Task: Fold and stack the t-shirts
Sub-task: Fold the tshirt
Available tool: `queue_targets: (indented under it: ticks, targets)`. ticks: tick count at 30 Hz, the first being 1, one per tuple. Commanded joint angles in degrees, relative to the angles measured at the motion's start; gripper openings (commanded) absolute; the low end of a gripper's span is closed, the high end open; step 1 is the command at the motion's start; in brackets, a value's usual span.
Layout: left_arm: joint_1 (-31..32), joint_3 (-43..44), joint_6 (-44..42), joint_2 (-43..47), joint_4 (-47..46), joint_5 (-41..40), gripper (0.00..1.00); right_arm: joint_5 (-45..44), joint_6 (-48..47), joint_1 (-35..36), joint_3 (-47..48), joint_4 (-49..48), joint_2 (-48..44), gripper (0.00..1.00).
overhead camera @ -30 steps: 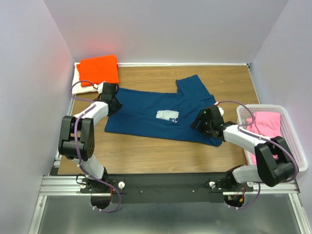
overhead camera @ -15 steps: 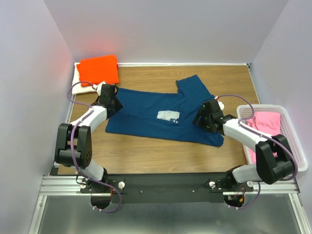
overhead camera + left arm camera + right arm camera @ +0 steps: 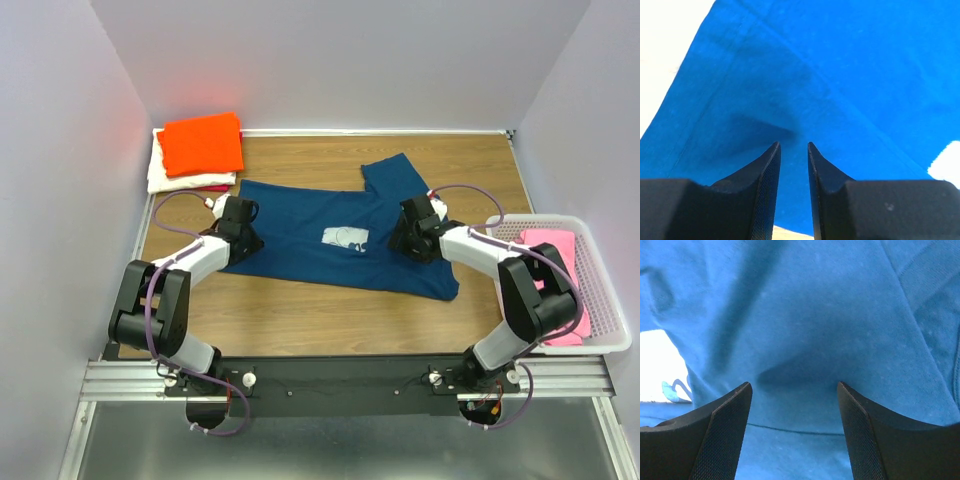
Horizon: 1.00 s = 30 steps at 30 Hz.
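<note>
Top external view: a navy blue cloth t-shirt (image 3: 300,240) lies spread flat across the middle of a brown wooden table (image 3: 300,310), with its small white chest print (image 3: 345,237) facing up and one short sleeve pointing toward the far edge.

- **Left gripper** (image 3: 245,228): low over the shirt's left part, close to its edge. In the left wrist view the two black fingers (image 3: 767,170) stand a narrow gap apart. Blue cloth fills the view below them and a shallow crease lies just ahead of the tips; nothing is visibly pinched between them.
- **Right gripper** (image 3: 398,240): over the shirt's right part, just right of the print. In the right wrist view its jaws are spread wide and hold nothing, with smooth blue cloth between and beyond them and a corner of the print at the left.

At the far-left corner a bright orange folded tee (image 3: 202,143) rests on a cream-white folded tee (image 3: 170,178) — a small stack, near the spread shirt but not touching it. At the right edge stands a white plastic lattice basket (image 3: 612,310), holding a pink tee (image 3: 555,250).
</note>
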<state>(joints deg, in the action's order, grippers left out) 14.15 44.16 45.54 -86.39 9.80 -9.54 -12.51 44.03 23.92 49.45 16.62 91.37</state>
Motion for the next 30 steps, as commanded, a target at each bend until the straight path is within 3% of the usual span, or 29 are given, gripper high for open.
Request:
queue_targets:
  ticks: [1,23,28,30]
  targets:
    - [1.14,-1.09,1.48,0.79,2.41,-3.64,0.35,-3.40,-1.40,0.34,0.56,1.31,2.49,0.76]
    - [7.10,-9.53,1.83,7.37,13.48,1.62,0.33,0.56,-0.79,0.42,-10.43,5.60,-7.16,0.77]
    - [9.58,-6.38,1.66,10.45,16.73,2.25,0.33,0.03,-1.49,0.42,-8.42,7.54,-9.72,0.77]
    - [9.40,-1.83,-0.01,10.19,17.79,-1.16,0.34,-0.67,-2.28,0.42,-6.31,8.25,-9.81,0.77]
